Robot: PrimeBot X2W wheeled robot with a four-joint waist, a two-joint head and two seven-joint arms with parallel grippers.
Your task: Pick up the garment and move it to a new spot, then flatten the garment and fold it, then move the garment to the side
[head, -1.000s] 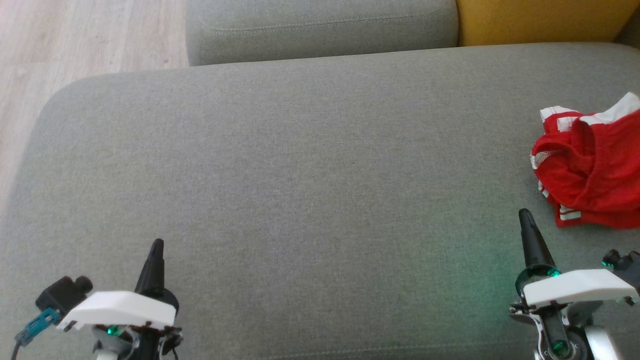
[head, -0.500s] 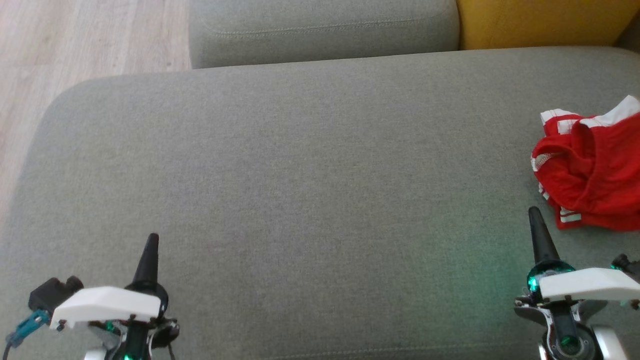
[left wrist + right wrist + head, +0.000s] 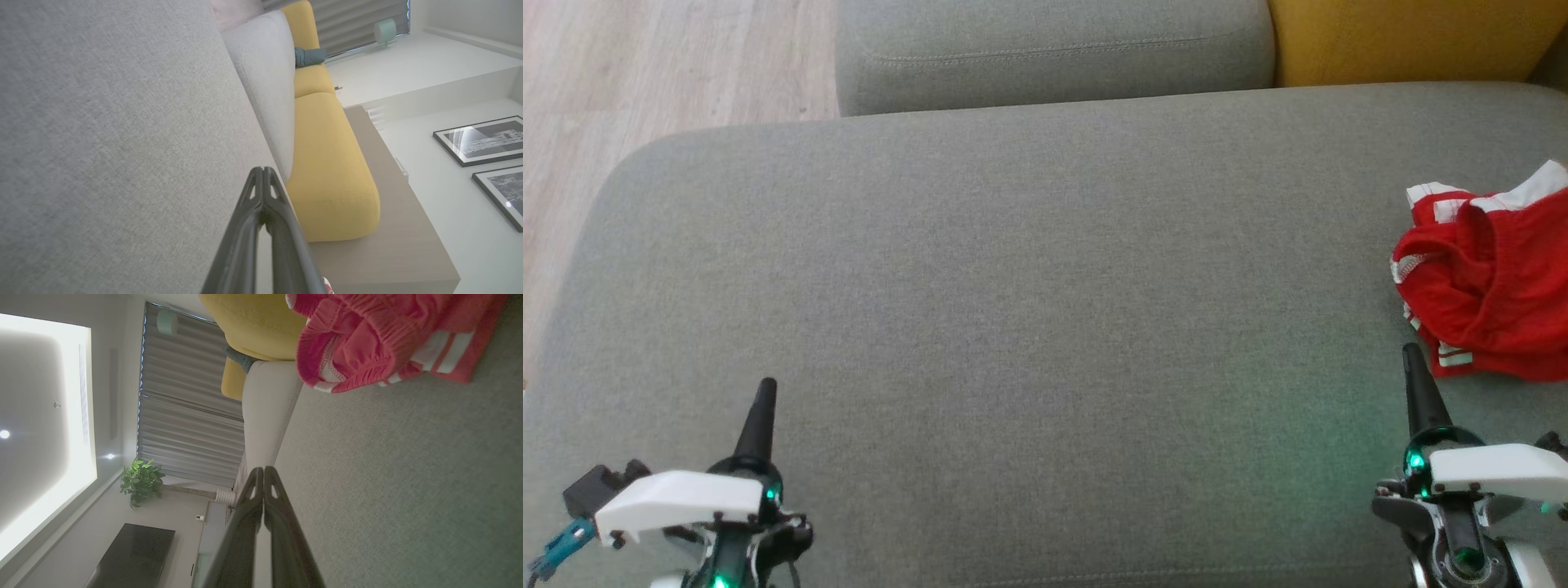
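Two grippers hang low over the near edge of one broad grey seat cushion [image 3: 1045, 269]. The left gripper [image 3: 765, 390] sits at the near left, its two dark fingers pressed together into a single point and holding nothing; its own wrist view shows the left gripper [image 3: 263, 171] with the tips meeting over bare grey fabric. The right gripper [image 3: 1411, 356] sits at the near right, likewise pinched shut and empty, and its wrist view shows the right gripper [image 3: 261, 470] with both tips touching.

Just beyond and to the right of the right gripper lies one garment [image 3: 1486, 282], red with white stripes and trim, crumpled in a heap at the seat's right edge and cut off by the picture's border. It is near the fingertips but apart from them; the right wrist view shows the garment [image 3: 367, 339] bunched ahead on the fabric.

Farther back stand one grey back cushion [image 3: 1054, 49] and one yellow cushion [image 3: 1405, 37] beside it. Pale wooden floor [image 3: 645, 73] shows at the far left. Two framed pictures [image 3: 482, 141] hang on the wall, and one green plant [image 3: 141, 482] stands by the curtain.
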